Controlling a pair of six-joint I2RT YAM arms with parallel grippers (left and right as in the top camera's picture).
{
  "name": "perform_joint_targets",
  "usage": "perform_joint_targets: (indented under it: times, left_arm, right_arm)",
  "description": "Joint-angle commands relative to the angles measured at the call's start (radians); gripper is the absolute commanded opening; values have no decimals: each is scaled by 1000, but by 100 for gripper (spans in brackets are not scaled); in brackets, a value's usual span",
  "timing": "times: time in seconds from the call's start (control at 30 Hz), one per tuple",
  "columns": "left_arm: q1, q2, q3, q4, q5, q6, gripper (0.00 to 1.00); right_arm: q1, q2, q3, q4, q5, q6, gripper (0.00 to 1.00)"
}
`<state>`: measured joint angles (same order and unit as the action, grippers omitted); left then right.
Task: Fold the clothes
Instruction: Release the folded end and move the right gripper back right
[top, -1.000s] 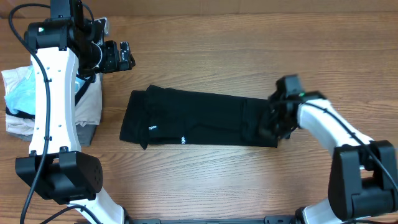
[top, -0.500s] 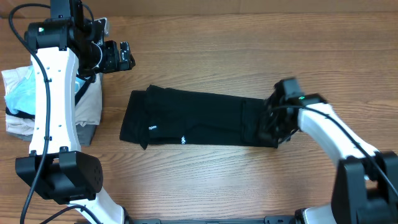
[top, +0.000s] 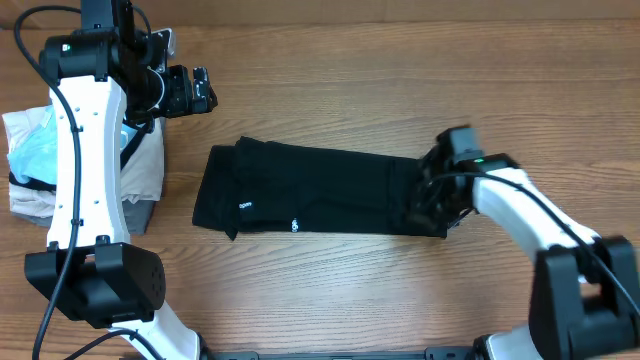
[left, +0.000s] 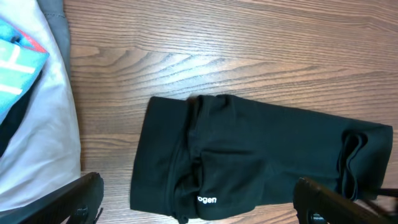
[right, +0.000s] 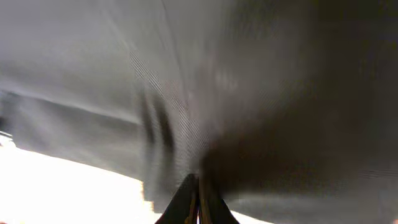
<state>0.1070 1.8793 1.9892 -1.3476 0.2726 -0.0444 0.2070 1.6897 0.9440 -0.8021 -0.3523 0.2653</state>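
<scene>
1. Your black shirt (top: 310, 190) lies in the middle of the table (top: 350, 60) as a long band, running left to right; its small white print (top: 245, 206) and tiny white label (top: 294, 225) show towards the left end, on the near side.
2. Your right gripper (top: 432, 205) sits on the right end of that band; in the wrist view its fingertips press together with dark cloth pinched between them; the blurred fabric fills that view.
3. Your left gripper (top: 197, 92) hovers at the far left, well apart from the shirt; its jaws stand wide and hold nothing.
4. A pile of folded garments (top: 25, 165), white, grey and light blue, lies at the left edge, partly under your left arm.
</scene>
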Motion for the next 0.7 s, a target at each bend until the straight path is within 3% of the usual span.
perform_joint_targets:
  times: [0.0, 0.1, 0.2, 0.43, 0.5, 0.53, 0.67]
  left_arm:
    - [4, 4, 16, -2, 1, 23, 100]
    - [4, 4, 16, -2, 1, 23, 100]
    - [4, 4, 16, -2, 1, 23, 100]
    - [4, 4, 16, -2, 1, 23, 100]
    - [4, 4, 16, -2, 1, 23, 100]
    - [4, 4, 16, -2, 1, 23, 100]
    - [4, 4, 16, -2, 1, 23, 100]
  right_arm:
    - [58, 26, -8, 39, -43, -41, 4]
    - [111, 27, -5, 91, -86, -109, 4]
    - [118, 20, 37, 20, 14, -76, 4]
    - [3, -152, 162, -128, 58, -105, 6]
    - [-45, -198, 182, -135, 46, -100, 43]
    - [-78, -221, 185, -133, 44, -78, 52]
    - [-194, -234, 182, -119, 28, -56, 61]
